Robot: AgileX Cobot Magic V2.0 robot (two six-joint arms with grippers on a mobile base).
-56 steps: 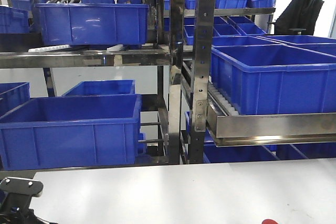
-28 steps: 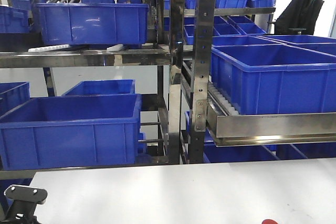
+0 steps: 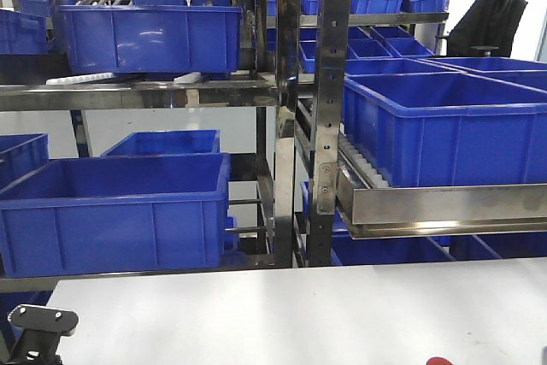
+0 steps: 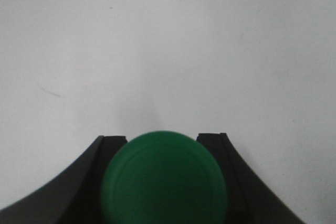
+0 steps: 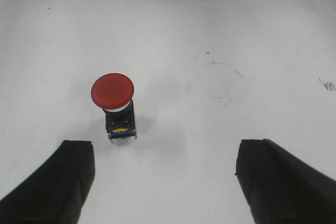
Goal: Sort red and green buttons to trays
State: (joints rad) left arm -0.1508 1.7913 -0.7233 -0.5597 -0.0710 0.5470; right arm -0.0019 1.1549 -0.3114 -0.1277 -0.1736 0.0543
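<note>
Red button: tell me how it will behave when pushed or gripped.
The red button probably tips if pushed high: a wide cap tops a narrower block. The rounded cap may slip in the right tool; the flat-sided block looks a surer grip. It seems rigid, likely light.

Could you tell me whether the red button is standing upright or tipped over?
Upright: the red button stands on its black body, cap on top.

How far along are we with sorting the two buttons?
Nothing looks delivered: no tray is in view. In hand: the green button sits between the fingers of the left gripper, apparently gripped. Left: the red button stands untouched on the table, ahead of the open right gripper.
</note>
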